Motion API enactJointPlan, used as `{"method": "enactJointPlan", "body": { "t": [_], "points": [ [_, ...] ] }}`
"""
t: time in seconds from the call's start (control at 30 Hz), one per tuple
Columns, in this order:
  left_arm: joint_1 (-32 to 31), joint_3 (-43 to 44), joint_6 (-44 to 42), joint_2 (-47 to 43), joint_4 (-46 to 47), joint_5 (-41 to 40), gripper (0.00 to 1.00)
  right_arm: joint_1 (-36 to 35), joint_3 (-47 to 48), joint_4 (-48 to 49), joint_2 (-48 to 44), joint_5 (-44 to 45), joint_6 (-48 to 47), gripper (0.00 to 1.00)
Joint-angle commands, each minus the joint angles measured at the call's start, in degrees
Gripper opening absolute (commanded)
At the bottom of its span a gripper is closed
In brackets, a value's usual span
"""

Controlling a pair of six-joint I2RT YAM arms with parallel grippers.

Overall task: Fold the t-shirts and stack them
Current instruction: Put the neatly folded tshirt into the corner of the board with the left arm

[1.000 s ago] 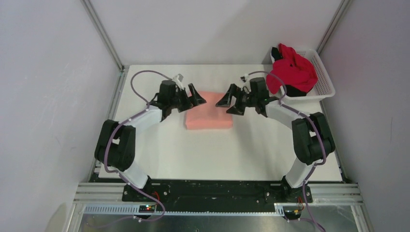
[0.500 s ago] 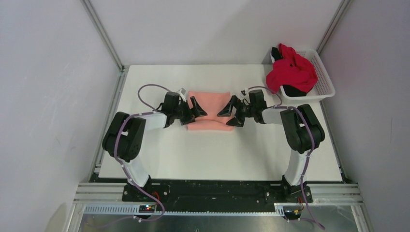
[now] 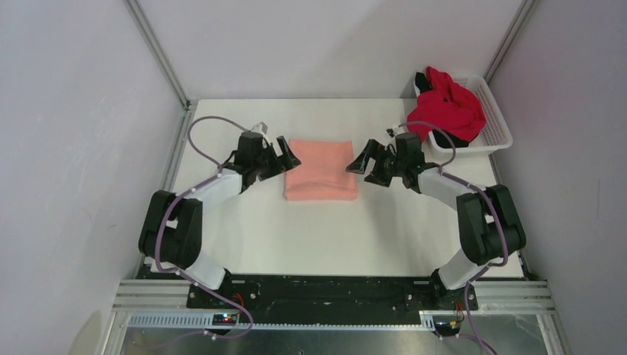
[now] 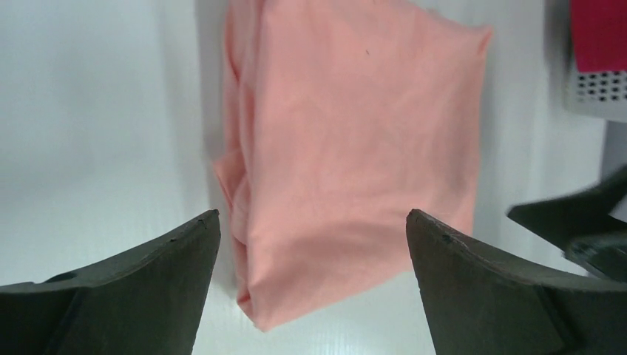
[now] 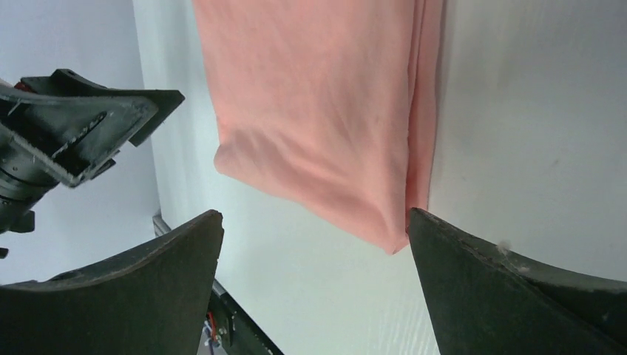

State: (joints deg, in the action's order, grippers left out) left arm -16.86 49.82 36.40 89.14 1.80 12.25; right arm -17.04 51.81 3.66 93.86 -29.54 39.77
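Note:
The salmon-pink t-shirt point(image 3: 320, 169) lies folded into a flat rectangle in the middle of the table. It also shows in the left wrist view point(image 4: 355, 140) and the right wrist view point(image 5: 325, 111). My left gripper point(image 3: 286, 154) is open and empty just left of the shirt's far left corner. My right gripper point(image 3: 364, 160) is open and empty just right of the shirt's right edge. The bright red t-shirt point(image 3: 446, 109) lies crumpled on top of the white mesh basket point(image 3: 496, 126) at the far right. The black t-shirt point(image 3: 449, 138) peeks out under the red one.
Metal frame posts rise at the table's far left point(image 3: 157, 53) and far right point(image 3: 509, 41) corners. Grey walls close in both sides. The black arm base rail point(image 3: 325, 292) runs along the near edge.
Both grippers have let go of the pink shirt and drawn outwards, off its edges. The shirt now lies flat and squared.

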Motion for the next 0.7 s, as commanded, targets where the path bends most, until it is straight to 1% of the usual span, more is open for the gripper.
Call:
{"method": "enactJointPlan", "body": {
  "t": [0.0, 0.07, 0.1, 0.13, 0.17, 0.2, 0.23, 0.3, 0.37, 0.4, 0.43, 0.47, 0.5, 0.53, 0.63, 0.67],
  "points": [
    [0.34, 5.92, -4.64, 3.65, -8.16, -8.14, 0.98, 0.45, -1.62, -4.69, -4.43, 5.03, -3.8, 0.99],
    [0.27, 8.74, -4.58, 6.86, -8.92, -7.47, 0.91, 0.72, -2.54, -5.88, -6.01, 5.93, -4.05, 0.99],
    [0.26, 9.38, -4.5, 8.77, -9.25, -7.28, 0.86, 0.79, -3.11, -6.13, -6.65, 6.54, -4.14, 0.99],
    [0.19, 10.44, -4.37, 9.78, -9.35, -7.13, 0.83, 1.0, -3.38, -6.61, -7.97, 6.92, -4.3, 0.99],
    [0.13, 10.98, -4.26, 11.68, -9.56, -6.91, 0.77, 1.15, -3.8, -6.85, -8.68, 7.76, -4.41, 0.99],
    [0.05, 12.2, -4.09, 12.73, -9.72, -6.63, 0.74, 1.4, -4.03, -7.05, -9.97, 8.1, -4.78, 0.99],
    [-0.03, 12.83, -3.98, 14.77, -9.83, -5.42, 0.68, 1.57, -4.45, -7.11, -10.48, 9.0, -4.92, 0.99],
    [-0.68, 14.85, -3.96, 17.73, -9.86, -3.7, 0.62, 2.14, -4.86, -7.53, -11.79, 10.1, -5.24, 0.99],
    [-1.89, 17.18, -4.07, 20.39, -10.2, -3.13, 0.51, 2.78, -5.28, -7.65, -12.59, 10.25, -5.25, 0.99],
    [-2.39, 19.14, -4.13, 22.33, -11.57, -3.3, 0.38, 3.21, -5.48, -7.62, -12.95, 10.06, -5.23, 0.99],
    [-2.52, 20.52, -4.14, 23.28, -12.66, -4.61, 0.29, 3.4, -5.77, -7.66, -13.15, 9.96, -5.27, 0.99],
    [-2.57, 23.42, -3.97, 25.25, -16.05, -7.44, 0.1, 3.78, -6.16, -7.36, -13.61, 9.66, -5.28, 0.99],
    [-2.57, 24.85, -4.01, 26.1, -17.67, -9.19, 0.05, 4.17, -6.31, -7.09, -13.97, 9.49, -5.43, 0.99],
    [-2.5, 27.14, -4.64, 27.1, -20.45, -11.29, 0.0, 4.36, -6.58, -6.54, -14.06, 9.54, -5.61, 0.99],
    [-2.24, 30.69, -7.32, 27.24, -25.28, -19.19, 0.0, 5.09, -7.0, -5.92, -14.08, 9.93, -5.93, 0.99],
    [-1.5, 33.15, -8.11, 27.4, -28.48, -22.05, 0.0, 5.26, -7.06, -5.83, -14.11, 9.72, -6.26, 1.0]
  ]
}}
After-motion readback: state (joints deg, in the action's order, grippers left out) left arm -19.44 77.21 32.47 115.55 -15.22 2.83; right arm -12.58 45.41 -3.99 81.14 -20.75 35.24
